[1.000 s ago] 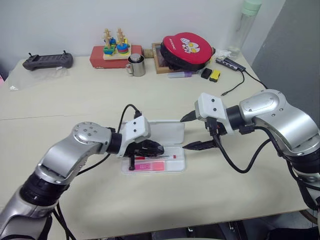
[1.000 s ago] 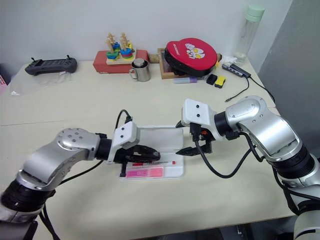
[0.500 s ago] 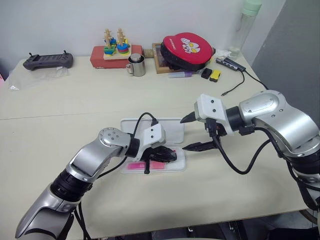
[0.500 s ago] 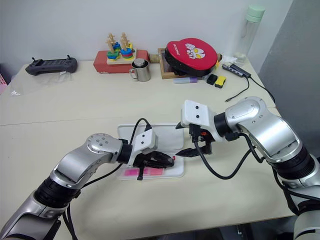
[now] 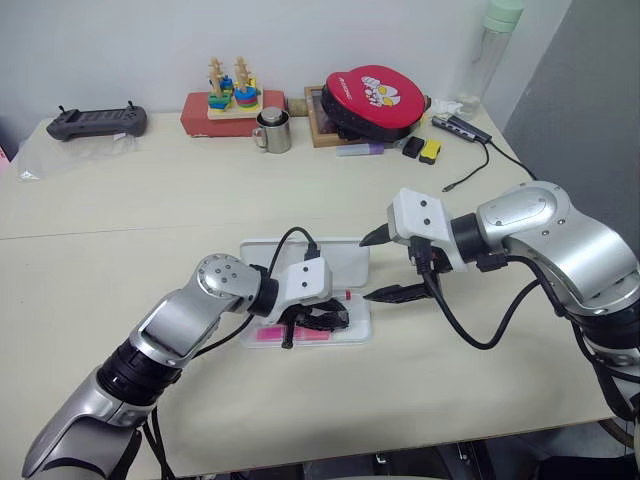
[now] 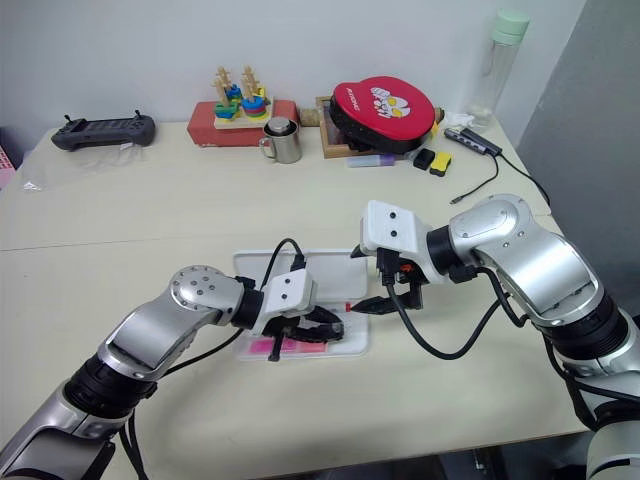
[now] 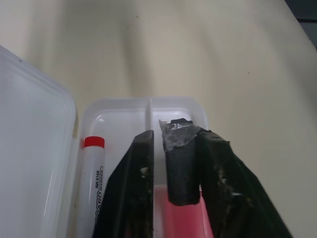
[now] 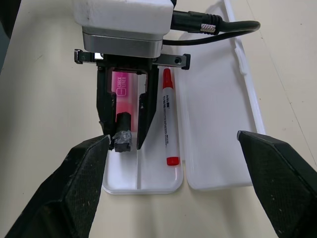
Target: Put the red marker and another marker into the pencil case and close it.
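Observation:
The white pencil case (image 5: 357, 338) lies open on the table, its lid (image 8: 213, 99) flat beside the tray. The red marker (image 8: 167, 114) rests in the tray's strip next to the lid. Beside it lies the pink highlighter (image 8: 122, 89), the other marker. My left gripper (image 5: 325, 318) hangs low over the tray, open, with nothing between its fingers. My right gripper (image 5: 378, 265) hovers just right of the case, open wide and empty.
Along the table's back stand a red round pouch (image 5: 375, 95), a metal cup (image 5: 273, 130), a peg toy on a red box (image 5: 232, 95) and a black controller (image 5: 95, 122). A bottle (image 5: 495, 50), a purple marker (image 5: 360, 148) and a cable (image 5: 470, 175) are at the back right.
My left gripper has shifted right along the tray, and its fingers, shut before, have parted a little. The right arm has kept still.

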Controlling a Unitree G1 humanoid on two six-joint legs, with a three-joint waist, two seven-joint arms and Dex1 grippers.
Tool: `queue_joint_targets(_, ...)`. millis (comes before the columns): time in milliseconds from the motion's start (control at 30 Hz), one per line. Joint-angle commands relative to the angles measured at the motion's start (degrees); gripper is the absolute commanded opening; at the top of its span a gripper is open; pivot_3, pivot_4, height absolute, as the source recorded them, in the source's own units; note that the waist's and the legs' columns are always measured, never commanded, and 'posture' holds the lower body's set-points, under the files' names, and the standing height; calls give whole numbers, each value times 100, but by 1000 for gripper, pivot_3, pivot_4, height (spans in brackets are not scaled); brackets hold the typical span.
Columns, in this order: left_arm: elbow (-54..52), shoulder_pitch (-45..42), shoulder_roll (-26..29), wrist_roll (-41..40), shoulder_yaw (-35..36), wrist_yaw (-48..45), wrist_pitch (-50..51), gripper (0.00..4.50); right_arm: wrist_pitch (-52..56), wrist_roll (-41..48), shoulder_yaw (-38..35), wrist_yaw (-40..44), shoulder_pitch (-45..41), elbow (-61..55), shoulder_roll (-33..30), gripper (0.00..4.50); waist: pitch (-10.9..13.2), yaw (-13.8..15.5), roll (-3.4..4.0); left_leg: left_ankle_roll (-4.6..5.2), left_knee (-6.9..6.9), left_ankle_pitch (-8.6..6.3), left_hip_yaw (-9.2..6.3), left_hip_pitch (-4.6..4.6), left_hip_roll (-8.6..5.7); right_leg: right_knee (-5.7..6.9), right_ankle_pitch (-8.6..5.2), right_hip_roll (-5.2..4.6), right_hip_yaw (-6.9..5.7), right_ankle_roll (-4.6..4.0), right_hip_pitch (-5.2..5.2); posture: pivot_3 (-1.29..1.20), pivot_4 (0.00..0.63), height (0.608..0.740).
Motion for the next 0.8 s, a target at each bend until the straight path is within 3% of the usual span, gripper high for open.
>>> queue_joint_targets(33,-293,-12,-94,-269,326,78,208,2292,-24,86,-192,-4,-1,-146,-5,4325,0,-3,0,0,6,0,0,-4,0,1,0,0,-1,0,0,0,150,740)
queue_joint_targets(267,-558,-47,-116,-741,700,143,734,3744,-38,90,-198,-3,8,-138,-1,4325,0,-1,0,2,42,-1,1,-19,0,2,7,0,-2,12,2,0,150,740)
queue_joint_targets(400,-589,19,13,-537,597,133,580,4476,-53,82,-185,-15,8,-121,27,4325,0,-2,0,2,44,-1,1,-16,1,2,9,0,-2,13,4,0,150,740)
queue_joint_targets(700,-788,-59,84,-882,935,177,790,4476,-48,52,-193,-54,-5,-92,54,4325,0,-1,0,2,44,-1,1,-18,1,1,9,0,-1,13,3,0,150,740)
queue_joint_targets(800,-1209,-19,357,-1474,1521,118,1228,4476,-30,38,-237,-87,-38,-76,38,4325,0,-6,0,2,43,-1,1,-18,1,1,9,0,-2,13,3,0,150,740)
